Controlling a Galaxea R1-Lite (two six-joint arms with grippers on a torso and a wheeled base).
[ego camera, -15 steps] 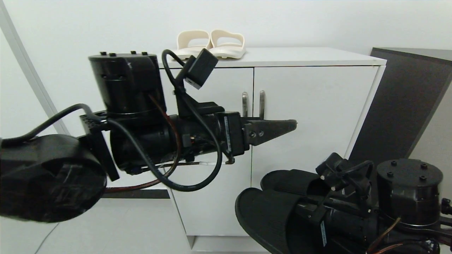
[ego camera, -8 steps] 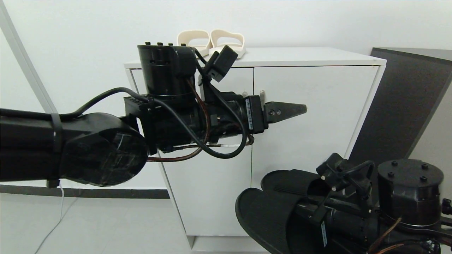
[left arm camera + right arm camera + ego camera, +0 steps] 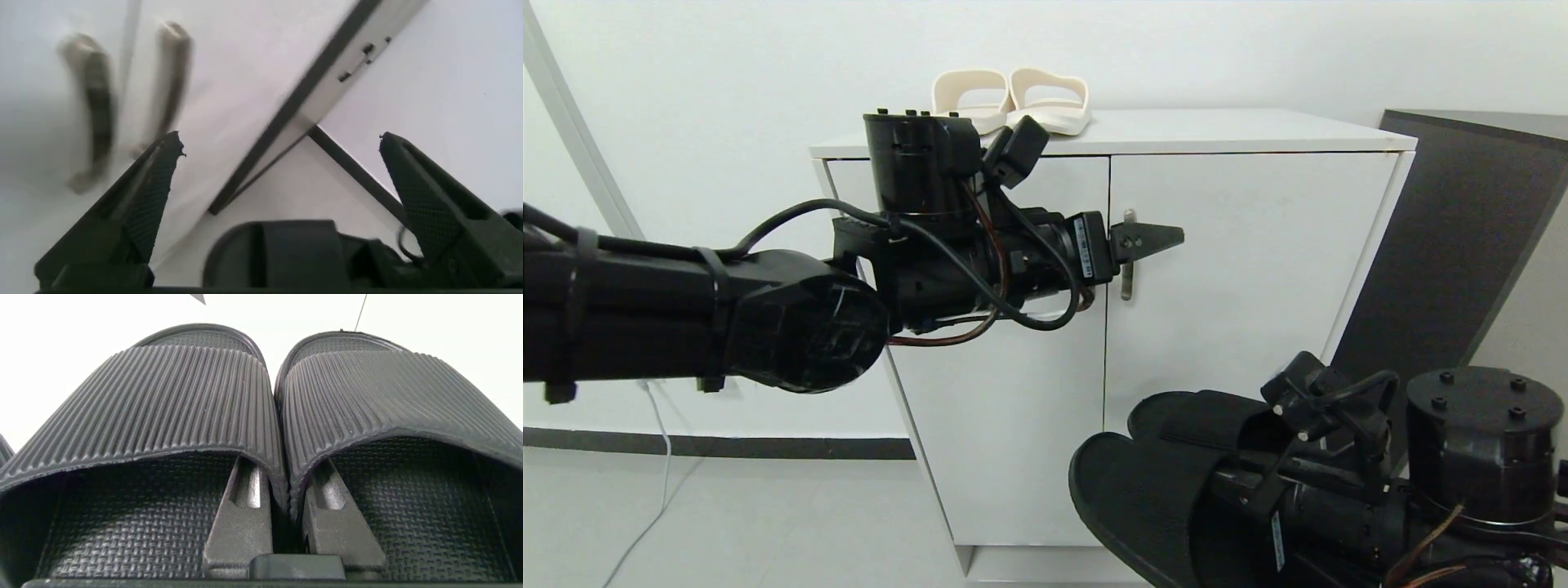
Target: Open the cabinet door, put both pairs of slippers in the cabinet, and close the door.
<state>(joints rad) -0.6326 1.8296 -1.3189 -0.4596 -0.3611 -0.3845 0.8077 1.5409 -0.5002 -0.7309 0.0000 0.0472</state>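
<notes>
L hand point(image 3: 1156, 238) spread wide, nearer arm, just before upright door handle point(image 3: 1125, 286); cabinet point(image 3: 1258, 245) doors closed. R hand point(image 3: 286, 510) clamps black slippers point(image 3: 1160, 482), low; cream slippers point(image 3: 1013, 98) on cabinet top.

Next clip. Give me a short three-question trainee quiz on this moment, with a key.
1. True or false: both doors of the white two-door cabinet are closed.
2. Where does the pair of cream slide slippers lie? A) on top of the cabinet B) on the floor C) inside the cabinet
3. Fill in: the right gripper is shut on a pair of ____ ribbed rubber slippers.

Key: 1 true; 2 A; 3 black.
</notes>
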